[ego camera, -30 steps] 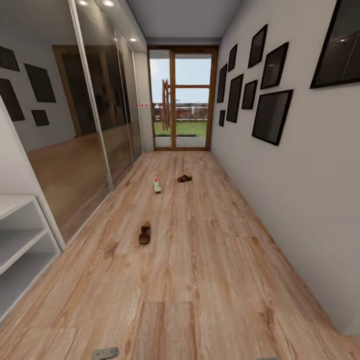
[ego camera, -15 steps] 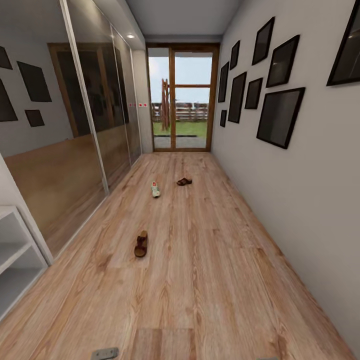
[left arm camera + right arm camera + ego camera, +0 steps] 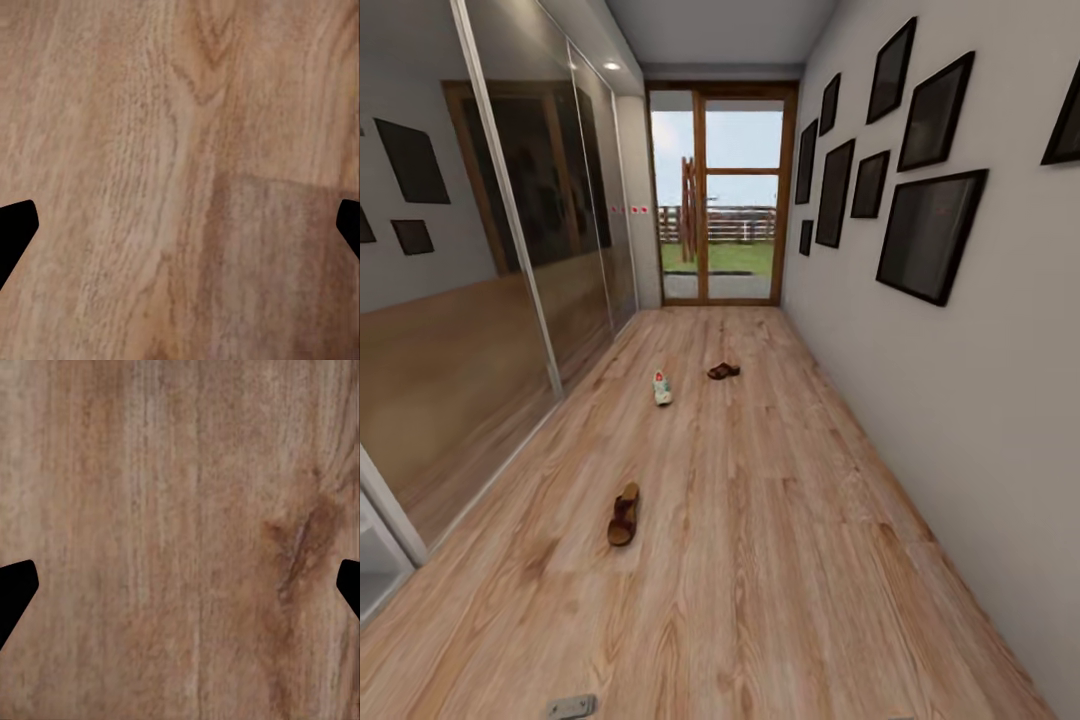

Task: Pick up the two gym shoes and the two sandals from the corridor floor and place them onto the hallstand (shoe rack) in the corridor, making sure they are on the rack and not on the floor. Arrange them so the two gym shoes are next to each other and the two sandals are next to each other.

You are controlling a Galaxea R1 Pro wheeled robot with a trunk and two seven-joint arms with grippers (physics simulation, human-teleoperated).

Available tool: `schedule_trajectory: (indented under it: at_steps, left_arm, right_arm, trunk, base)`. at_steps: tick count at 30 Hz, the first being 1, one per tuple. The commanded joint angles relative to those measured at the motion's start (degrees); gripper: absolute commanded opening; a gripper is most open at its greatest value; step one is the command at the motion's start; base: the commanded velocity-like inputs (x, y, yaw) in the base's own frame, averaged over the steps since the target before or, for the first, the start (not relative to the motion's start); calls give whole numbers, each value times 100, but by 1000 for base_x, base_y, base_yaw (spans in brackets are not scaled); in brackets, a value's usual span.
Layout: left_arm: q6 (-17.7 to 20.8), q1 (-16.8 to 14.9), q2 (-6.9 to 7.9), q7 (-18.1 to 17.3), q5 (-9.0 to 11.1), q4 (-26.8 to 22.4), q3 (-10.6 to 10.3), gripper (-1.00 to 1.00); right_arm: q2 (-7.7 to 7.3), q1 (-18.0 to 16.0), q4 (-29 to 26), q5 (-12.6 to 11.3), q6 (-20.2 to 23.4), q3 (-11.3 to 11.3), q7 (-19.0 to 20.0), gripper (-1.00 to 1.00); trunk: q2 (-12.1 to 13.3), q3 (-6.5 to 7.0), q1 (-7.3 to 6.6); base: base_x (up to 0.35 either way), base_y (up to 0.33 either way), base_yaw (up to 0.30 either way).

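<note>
Brown wood planks make up the corridor floor, and three shoes lie on it in front of you. The near sandal lies flat by itself, closest to you. Farther down the hall you see one gym shoe, white with a bit of red on top, and the far sandal is near it on the right. All three are well apart from the hallstand, so you have to fetch each one and carry it over.

Your left gripper and your right gripper both point down at bare wood. Each one's two dark fingertips sit far out at the picture edges, so both are spread wide and hold nothing. I think that is because you are not close enough to any shoe to grab it.

Some things are hard to see. You get just a white corner of the hallstand at the left edge, cut off, so you cannot tell what is on it. One gym shoe is all you can find from where you stand. The far shoes are small and a bit blurry.
</note>
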Motion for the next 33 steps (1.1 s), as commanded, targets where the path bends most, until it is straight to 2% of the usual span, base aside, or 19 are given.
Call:
schedule_trajectory:
  at_steps: [1,25,33]
  left_arm:
    - [-18,-3,0,6,31,3,2,100]
    - [-17,-3,6,6,31,3,2,100]
    - [-17,-3,8,6,31,3,2,100]
  right_arm:
    - [1,-6,25,49,-31,-1,-25,100]
    - [10,45,25,49,-40,-1,-25,100]
    - [10,47,25,49,-40,-1,-25,100]
  trunk:
    - [-2,-5,2]
    - [-2,-5,2]
    - [-2,-5,2]
  base:
    - [336,-192,0]
    - [318,-240,0]
    - [341,-115,0]
